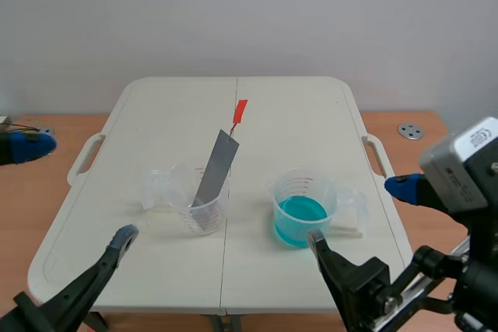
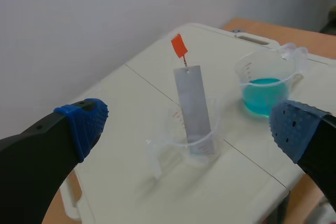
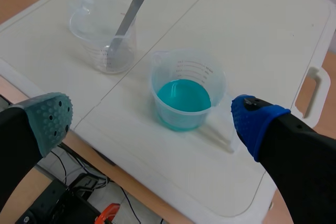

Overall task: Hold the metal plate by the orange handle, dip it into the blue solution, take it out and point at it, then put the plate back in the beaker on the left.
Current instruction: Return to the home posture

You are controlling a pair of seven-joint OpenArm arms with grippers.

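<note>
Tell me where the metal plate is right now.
In the scene view, the metal plate leans in the clear beaker, left of the blue-solution beaker.

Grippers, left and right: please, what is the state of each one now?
Left black gripper: open, holding nothing.
Right black gripper: open, holding nothing.

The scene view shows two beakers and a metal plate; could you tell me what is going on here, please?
Nothing is being handled yet. The metal plate stands tilted in the clear beaker on the left, with its orange handle sticking up above the rim. The beaker with the blue solution sits to its right on the white table. The left pincer and the right pincer are both open, low at the table's near edge, touching nothing.
</note>
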